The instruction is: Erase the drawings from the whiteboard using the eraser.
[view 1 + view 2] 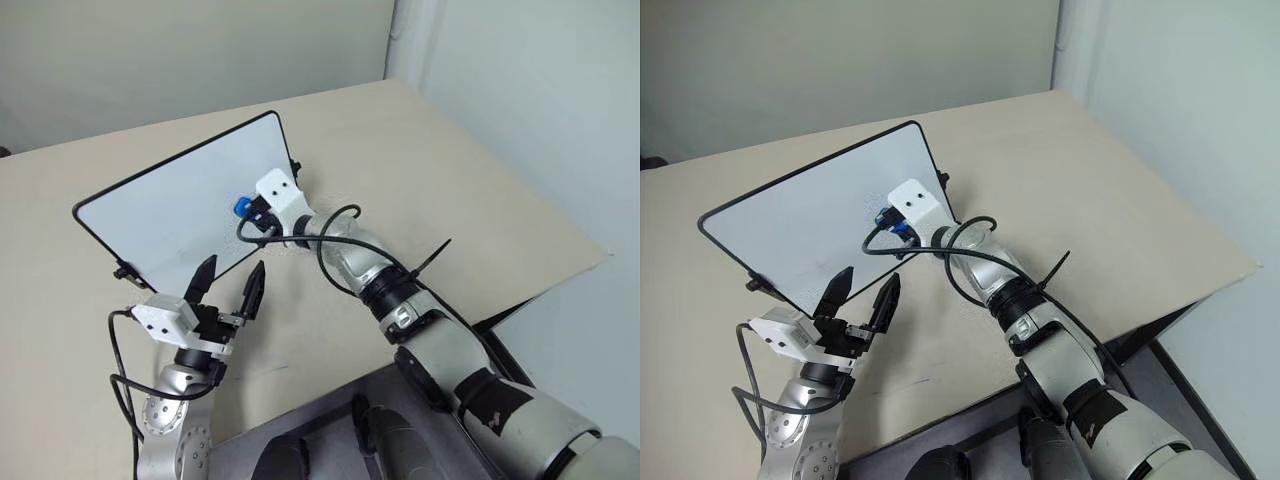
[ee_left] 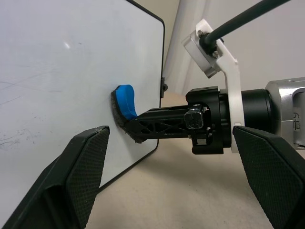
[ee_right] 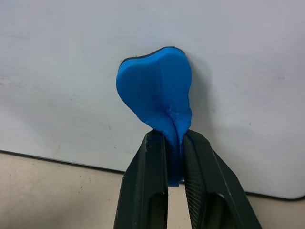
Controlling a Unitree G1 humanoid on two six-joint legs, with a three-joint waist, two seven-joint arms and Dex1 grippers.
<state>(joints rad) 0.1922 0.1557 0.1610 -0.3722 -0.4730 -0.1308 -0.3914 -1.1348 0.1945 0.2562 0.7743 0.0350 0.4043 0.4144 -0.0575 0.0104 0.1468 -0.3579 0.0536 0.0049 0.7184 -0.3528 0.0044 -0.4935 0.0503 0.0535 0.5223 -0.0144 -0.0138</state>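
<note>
Two arms over the beige table: right arm reaches forward toward 11 o'clock, wrist nearly level, right gripper pinching the blue eraser and pressing it flat against the whiteboard near its right edge. Left gripper sits at about 7 o'clock from the board's lower edge, tilted up, fingers spread, holding nothing. Board face shows faint smudges, no clear drawings.

Obstacles: upright whiteboard with right gripper pressing eraser against it; bare table beyond offers passage.
</note>
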